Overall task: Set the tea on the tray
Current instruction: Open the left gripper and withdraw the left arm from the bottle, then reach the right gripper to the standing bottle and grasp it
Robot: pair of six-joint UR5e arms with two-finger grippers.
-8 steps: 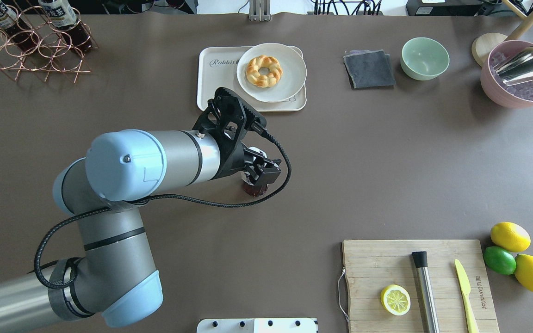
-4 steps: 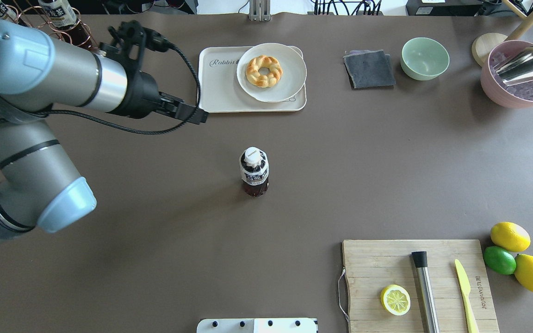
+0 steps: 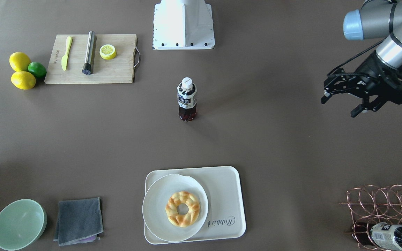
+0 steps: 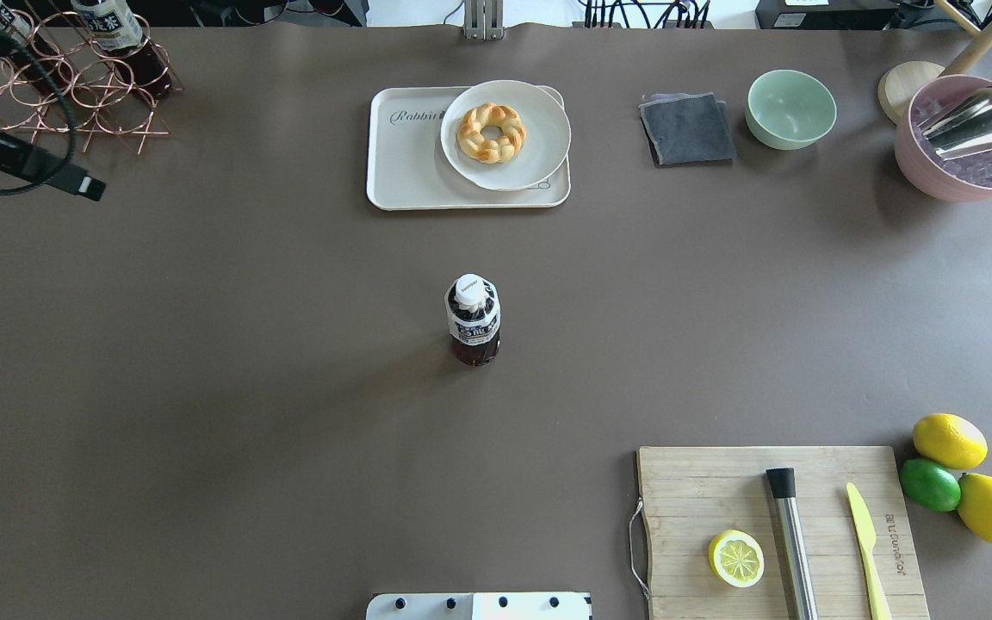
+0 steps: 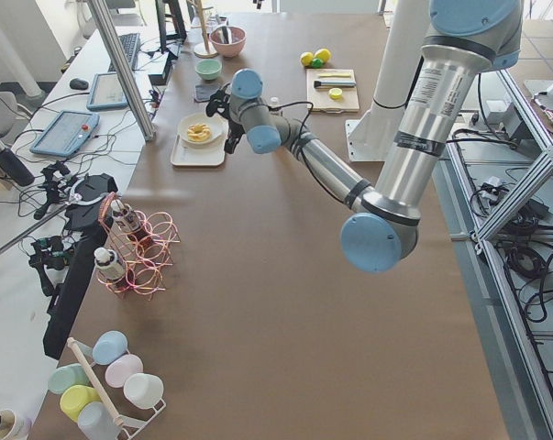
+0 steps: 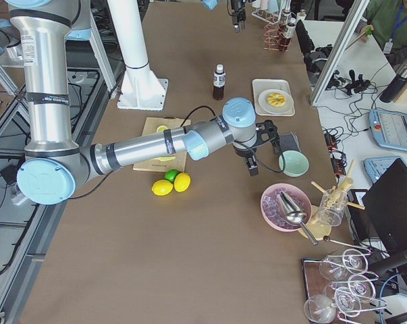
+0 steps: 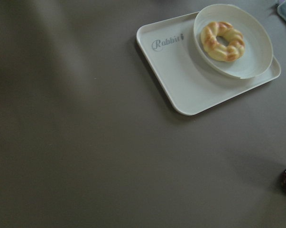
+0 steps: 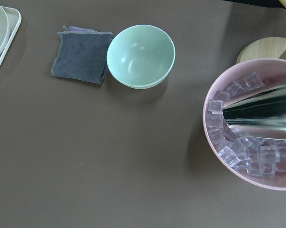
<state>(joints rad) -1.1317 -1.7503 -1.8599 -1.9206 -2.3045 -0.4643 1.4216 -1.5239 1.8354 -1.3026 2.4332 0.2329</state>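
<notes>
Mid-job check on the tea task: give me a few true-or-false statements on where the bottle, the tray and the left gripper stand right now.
1. The tea bottle stands upright on the bare table, off the tray. True.
2. The left gripper is holding the tea bottle. False: it is open and empty, well apart from the bottle.
3. The plate with the braided ring pastry sits on the tray. True.
4. The plate covers the whole tray. False: the end with the "Rabbit" lettering is bare.
5. The lemon half lies in the green bowl. False: it is on the cutting board; the bowl is empty.
</notes>
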